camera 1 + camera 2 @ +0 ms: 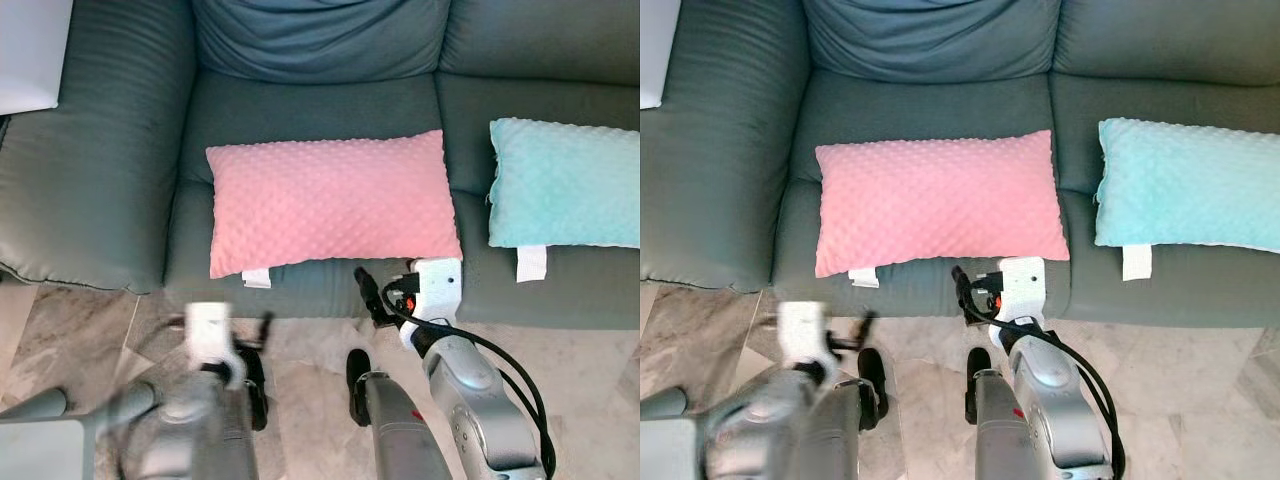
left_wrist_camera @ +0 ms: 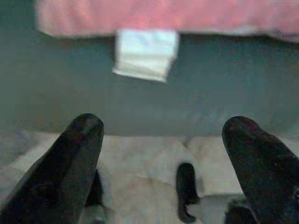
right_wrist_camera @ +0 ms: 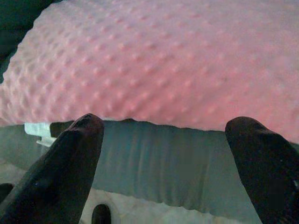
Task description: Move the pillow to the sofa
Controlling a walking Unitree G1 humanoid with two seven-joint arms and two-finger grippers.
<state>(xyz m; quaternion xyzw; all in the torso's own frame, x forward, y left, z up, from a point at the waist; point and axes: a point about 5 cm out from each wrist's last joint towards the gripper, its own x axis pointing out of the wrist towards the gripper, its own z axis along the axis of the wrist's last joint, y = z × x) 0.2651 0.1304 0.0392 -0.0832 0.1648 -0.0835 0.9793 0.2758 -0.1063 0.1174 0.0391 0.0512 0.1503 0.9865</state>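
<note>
Turquoise dimpled pillow (image 1: 565, 183) lying flat on seat cushion, white tag hanging over front edge. Marble-patterned tile floor (image 1: 90, 320) below. White sheet-like object (image 1: 30, 50) on armrest, far corner.

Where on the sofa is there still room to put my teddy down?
There is bare seat behind the pink pillow, up to the back cushion. A thin strip of seat lies between the pink pillow and the teal pillow. The wide armrest on the left is bare too. The front edge is crowded: the right gripper is there.
</note>
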